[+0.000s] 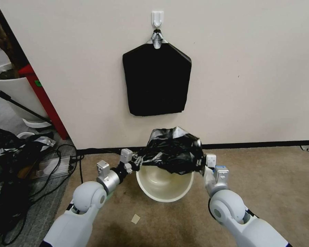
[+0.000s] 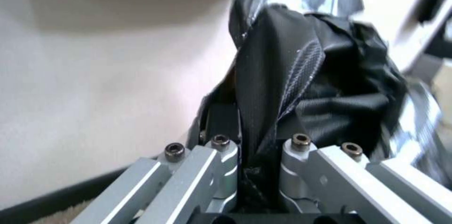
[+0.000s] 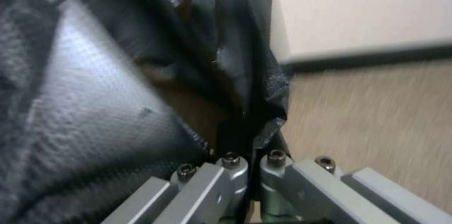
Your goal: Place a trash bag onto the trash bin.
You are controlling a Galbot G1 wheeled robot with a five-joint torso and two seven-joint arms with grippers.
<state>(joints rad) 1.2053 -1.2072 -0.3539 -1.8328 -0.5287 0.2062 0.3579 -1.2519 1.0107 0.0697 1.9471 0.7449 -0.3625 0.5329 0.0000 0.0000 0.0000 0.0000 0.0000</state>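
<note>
We see the thin, crinkly, glossy black plastic trash bag [image 1: 172, 150] stretched between the two grippers and bunched up over the far part of the cream-white round plastic trash bin [image 1: 164, 187], which stands on the tan carpet floor [image 1: 264, 178] close to the wall's dark baseboard; the near part of the bin's mouth and its pale inside are uncovered. The left gripper [image 1: 138, 161] is at the bag's left edge, just above the bin's left rim, and in the left wrist view we see its jaws narrowed onto a fold of the black plastic [image 2: 292, 86] running down between them. The right gripper [image 1: 203, 164] is at the bag's right edge, beside the bin's right rim, and in the right wrist view its jaws are likewise closed tight on a pinch of the bag [image 3: 141, 86]. On the cream wall above the bin hangs a flat, smooth black five-sided pack [image 1: 157, 80] from a silver clip [image 1: 157, 41] on a white hook [image 1: 157, 18]. Off to the left a large white plant pot [image 1: 17, 91] stands beside a red post [image 1: 44, 99], with black cables [image 1: 63, 164] lying on the floor.
</note>
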